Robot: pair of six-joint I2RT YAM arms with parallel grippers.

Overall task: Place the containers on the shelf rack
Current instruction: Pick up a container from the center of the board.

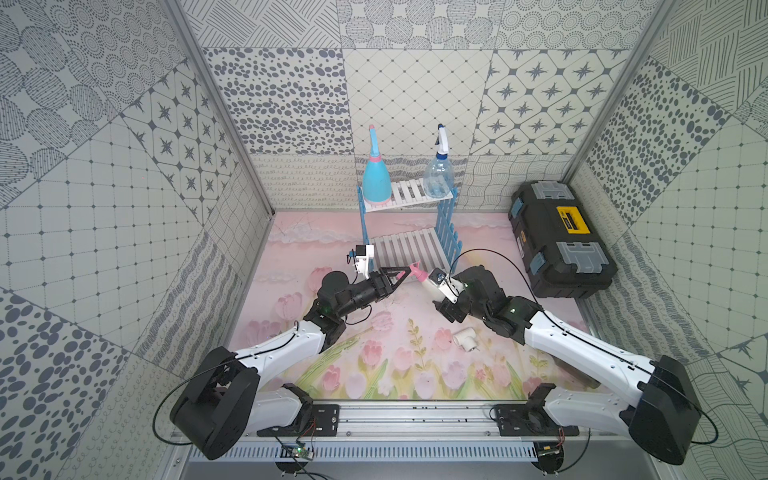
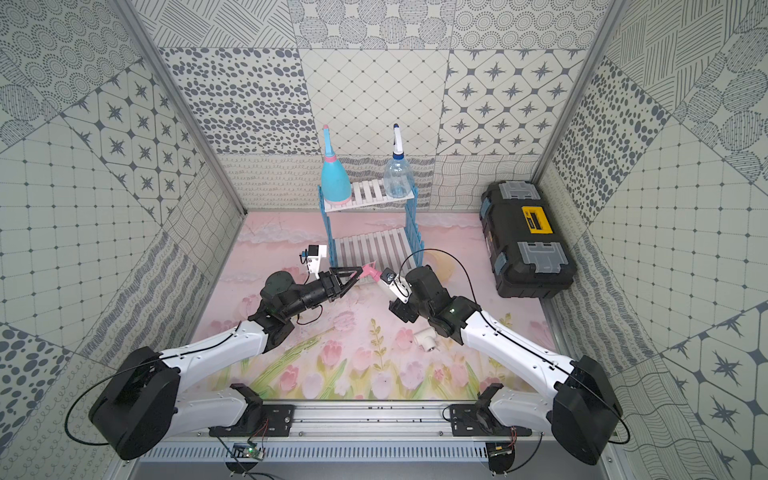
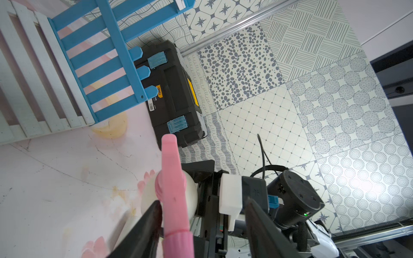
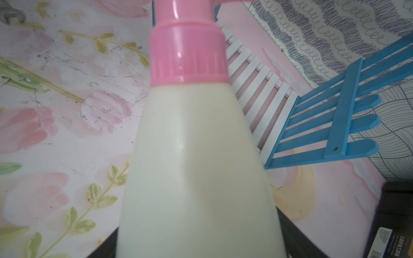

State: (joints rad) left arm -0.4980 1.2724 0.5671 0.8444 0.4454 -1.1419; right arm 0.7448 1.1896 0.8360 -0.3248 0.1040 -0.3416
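A cream bottle (image 1: 432, 289) (image 4: 196, 167) with a pink trigger head (image 3: 173, 189) is held tilted above the mat, just in front of the shelf rack (image 1: 409, 245) (image 2: 368, 249). My right gripper (image 1: 440, 299) (image 4: 199, 230) is shut on its cone body. My left gripper (image 1: 405, 274) (image 3: 203, 203) straddles the pink head: one finger (image 3: 147, 223) touches it, and the other stands well apart. A light blue bottle (image 1: 376, 183) and a clear bottle (image 1: 437, 176) stand upright at the two ends of the rack's top shelf. The lower shelf is bare.
A black toolbox (image 1: 561, 241) (image 3: 174, 96) lies at the right wall, close to the rack. A small white pipe tee (image 1: 464, 338) rests on the flowered mat under the right arm. A yellow moon (image 3: 111, 127) (image 4: 295, 196) lies by the rack's right side frame.
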